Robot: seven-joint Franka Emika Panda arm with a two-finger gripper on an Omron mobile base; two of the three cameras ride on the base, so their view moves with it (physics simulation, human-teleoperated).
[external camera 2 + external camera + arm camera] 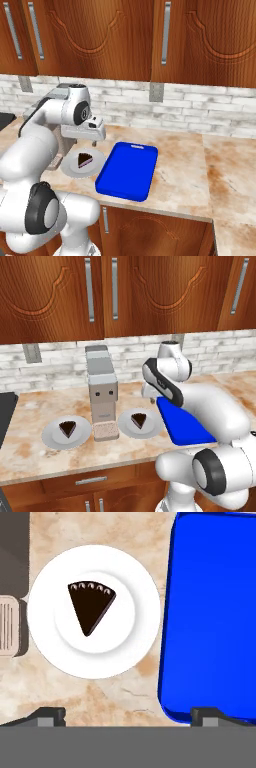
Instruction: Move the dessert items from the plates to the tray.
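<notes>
Cake slices, two small dark brown wedges, sit one on each round grey-white plate: the nearer slice [91, 607] on the plate [140, 587] just beside the flat bright blue tray [215, 612], the other slice [67, 427] on the plate [50, 438] beyond the grey boxy appliance [102, 391]. We hold the gripper [127, 714] above the counter with jaws spread wide, holding nothing. We judge that descending off-centre risks pushing the wedge aside or pinching the plate; the slice's tapered sides may also slip from the fingertips.
</notes>
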